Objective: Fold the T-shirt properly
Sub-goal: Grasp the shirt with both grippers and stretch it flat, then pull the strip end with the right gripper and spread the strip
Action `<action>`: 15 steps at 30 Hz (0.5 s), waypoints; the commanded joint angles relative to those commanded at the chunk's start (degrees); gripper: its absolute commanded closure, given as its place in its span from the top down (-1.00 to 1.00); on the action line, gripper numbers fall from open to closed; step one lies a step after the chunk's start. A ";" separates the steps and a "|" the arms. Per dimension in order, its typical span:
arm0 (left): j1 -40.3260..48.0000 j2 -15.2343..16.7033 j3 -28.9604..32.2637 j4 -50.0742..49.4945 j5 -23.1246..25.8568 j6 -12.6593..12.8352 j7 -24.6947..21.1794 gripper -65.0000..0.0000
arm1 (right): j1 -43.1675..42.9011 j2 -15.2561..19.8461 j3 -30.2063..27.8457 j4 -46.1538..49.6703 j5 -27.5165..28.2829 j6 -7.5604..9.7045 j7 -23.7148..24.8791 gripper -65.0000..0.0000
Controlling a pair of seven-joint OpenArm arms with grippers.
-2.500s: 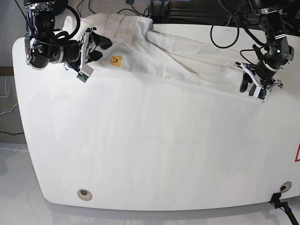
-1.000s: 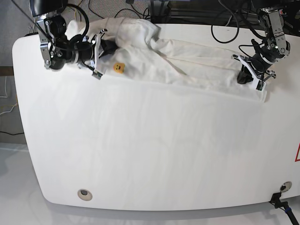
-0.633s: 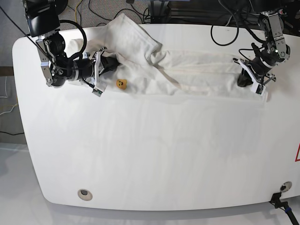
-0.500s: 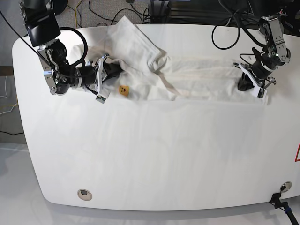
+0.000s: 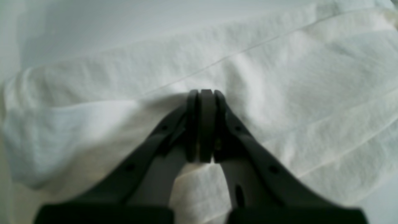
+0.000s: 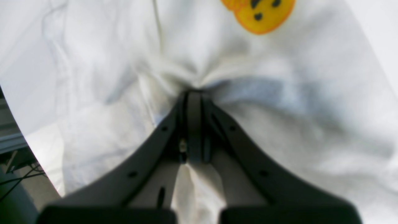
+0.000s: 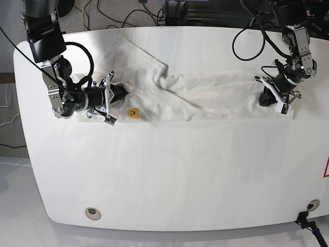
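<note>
The white T-shirt (image 7: 216,95) lies stretched in a long wrinkled band across the far half of the table, a sleeve flap angling up at the back left. A small yellow face emblem (image 7: 133,112) shows near its left end. My right gripper (image 7: 121,95), on the base view's left, is shut on a bunched pinch of the T-shirt (image 6: 279,109) just beside the emblem (image 6: 258,12). On the base view's right, my left gripper (image 7: 267,98) is shut on a fold of the T-shirt (image 5: 279,62) near a seam. The printed emblem faces up.
The white table (image 7: 169,170) extends toward the front, with a round grommet (image 7: 92,212) near its front left edge. A black clamp (image 7: 308,221) sits at the front right corner. Cables (image 7: 252,31) hang behind the back edge.
Both grippers have moved toward the table's front, dragging the T-shirt with them. The cloth now lies flatter and straighter, and the sleeve flap has come down onto the table.
</note>
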 joint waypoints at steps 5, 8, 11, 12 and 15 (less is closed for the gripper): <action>-0.09 0.00 -0.09 1.32 -0.09 0.00 0.00 -1.00 | 0.00 0.00 0.26 3.34 0.09 0.00 0.00 -1.00; -0.09 0.00 -0.09 3.87 -0.09 0.00 0.09 -1.00 | -0.26 -1.14 4.75 6.86 0.09 0.00 0.00 -1.00; -0.09 0.09 0.00 4.22 -0.09 0.00 0.09 -1.00 | -0.18 -2.73 8.00 8.09 -0.26 0.00 -0.09 -1.00; -0.09 0.09 0.00 4.40 -0.09 0.00 0.09 -1.00 | -0.09 -2.81 8.09 8.79 -0.26 0.00 -0.09 -1.00; -0.09 0.09 -0.09 5.98 -0.09 0.00 0.09 -1.00 | -0.18 -2.81 8.18 12.84 -0.35 0.00 -0.09 -1.00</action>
